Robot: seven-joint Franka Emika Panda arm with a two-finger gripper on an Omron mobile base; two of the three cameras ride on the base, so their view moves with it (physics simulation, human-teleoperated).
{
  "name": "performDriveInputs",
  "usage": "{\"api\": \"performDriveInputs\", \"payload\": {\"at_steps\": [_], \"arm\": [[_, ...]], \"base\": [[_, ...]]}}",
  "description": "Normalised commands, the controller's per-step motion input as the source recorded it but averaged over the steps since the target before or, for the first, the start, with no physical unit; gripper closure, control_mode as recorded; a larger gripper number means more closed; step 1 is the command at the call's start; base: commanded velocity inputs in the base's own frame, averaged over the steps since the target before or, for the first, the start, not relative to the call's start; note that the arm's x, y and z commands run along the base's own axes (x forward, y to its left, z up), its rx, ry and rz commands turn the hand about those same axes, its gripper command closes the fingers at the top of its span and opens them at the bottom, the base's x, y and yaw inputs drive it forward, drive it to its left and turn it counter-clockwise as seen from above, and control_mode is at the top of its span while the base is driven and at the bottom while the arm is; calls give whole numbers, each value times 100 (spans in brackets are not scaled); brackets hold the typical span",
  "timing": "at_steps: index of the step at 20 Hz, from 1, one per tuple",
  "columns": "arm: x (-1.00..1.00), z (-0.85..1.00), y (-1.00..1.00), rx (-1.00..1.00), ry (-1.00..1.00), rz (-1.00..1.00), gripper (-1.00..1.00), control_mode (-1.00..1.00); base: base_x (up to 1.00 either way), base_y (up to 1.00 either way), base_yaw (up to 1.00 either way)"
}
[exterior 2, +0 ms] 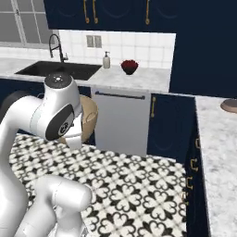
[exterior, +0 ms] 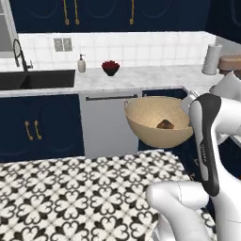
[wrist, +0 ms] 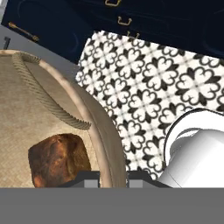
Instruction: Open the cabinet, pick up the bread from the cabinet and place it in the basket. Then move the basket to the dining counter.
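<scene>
One pincer (wrist: 113,174) clamps the basket (exterior: 150,117) rim, bread (exterior: 165,124) inside, above patterned floor (exterior: 70,197).

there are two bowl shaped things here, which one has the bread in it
The tan basket, held up off the floor at its rim by the gripper, has the bread inside. The small dark bowl on the counter holds something red.

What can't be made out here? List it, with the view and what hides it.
- Basket: in the right base view the arm covers most of it; the bread inside is hidden there.
- Gripper: in the hand view its fingertips straddle the basket's rim, but the bottom edge cuts them off.
- Wall cabinet: both base views crop it at the top, so only the door bottoms and handle ends show.
</scene>
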Motion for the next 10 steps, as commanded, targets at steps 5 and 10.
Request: {"api": "performDriveInputs", "payload": {"at_steps": [5, 10], "arm": [[0, 0, 0, 0, 0, 0, 100, 100], [0, 0, 0, 0, 0, 0, 100, 100]], "base": [[-3, 0, 100], [-2, 0, 100]]}}
